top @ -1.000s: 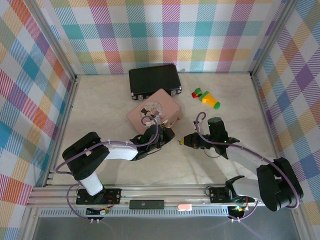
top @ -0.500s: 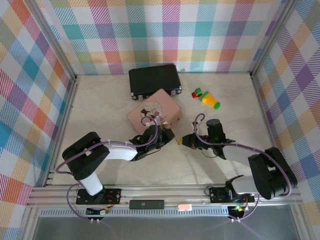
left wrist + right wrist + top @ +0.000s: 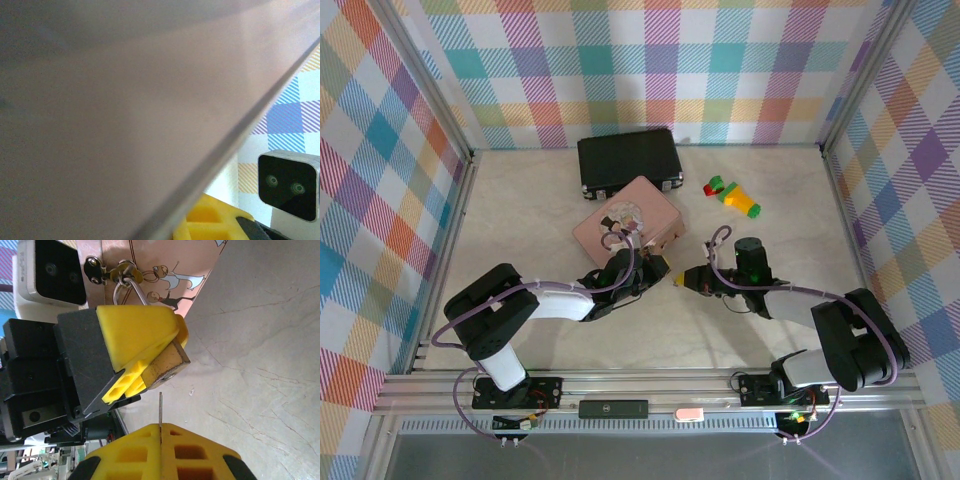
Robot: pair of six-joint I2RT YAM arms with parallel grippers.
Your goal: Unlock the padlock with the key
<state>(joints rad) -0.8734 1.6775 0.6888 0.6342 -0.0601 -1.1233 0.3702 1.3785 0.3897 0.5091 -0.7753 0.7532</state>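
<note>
In the right wrist view the small brass padlock point(image 3: 169, 364) hangs by its silvery shackle point(image 3: 129, 289) from the clasp of the pink tin point(image 3: 165, 260). My left gripper point(image 3: 658, 268) is shut on the padlock, its yellow fingers point(image 3: 135, 330) clamped over the body. The keyhole face points toward my right gripper point(image 3: 161, 430). That gripper is shut on the thin grey key point(image 3: 160, 409), whose blade sticks out from between the yellow pads. The key's tip stands just short of the padlock's face, a little to the left of the keyhole. In the top view the right gripper point(image 3: 682, 280) faces the left one closely.
The pink tin point(image 3: 620, 225) lies mid-table, with a black case point(image 3: 625, 158) behind it. Green, red and yellow toy blocks point(image 3: 732, 195) sit at the back right. In the left wrist view the tin's side point(image 3: 110, 115) looms close, with a yellow finger point(image 3: 210, 220) below.
My right gripper has edged left toward the padlock with the key, and the right arm's elbow has swung. The left gripper holds still.
</note>
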